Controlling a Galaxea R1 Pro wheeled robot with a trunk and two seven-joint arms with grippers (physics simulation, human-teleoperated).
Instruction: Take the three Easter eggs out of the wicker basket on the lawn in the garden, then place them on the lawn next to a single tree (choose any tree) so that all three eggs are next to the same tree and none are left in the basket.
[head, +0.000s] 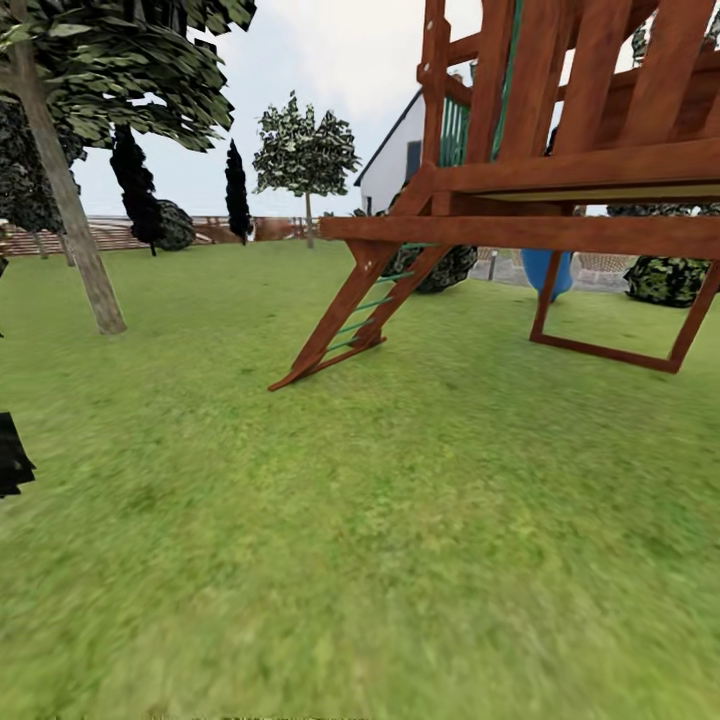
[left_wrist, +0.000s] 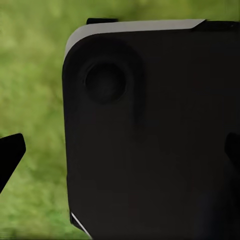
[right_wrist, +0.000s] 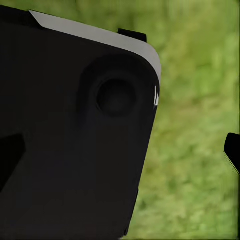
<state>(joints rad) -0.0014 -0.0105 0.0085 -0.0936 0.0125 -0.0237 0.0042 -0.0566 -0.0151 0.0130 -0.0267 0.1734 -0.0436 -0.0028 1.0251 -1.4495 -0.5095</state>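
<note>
While head view shows tree (head: 75, 225), tower (head: 560, 180), wrists show lawn (right_wrist: 200, 125); jaws state unclear.

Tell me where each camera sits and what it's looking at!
Head view: up on the robot's head, looking forward across the lawn at the play tower and a tree.
Left wrist view: on the left arm, facing a black robot panel with grass beside it.
Right wrist view: on the right arm, facing a black panel over grass.
All three views share the green lawn.
</note>
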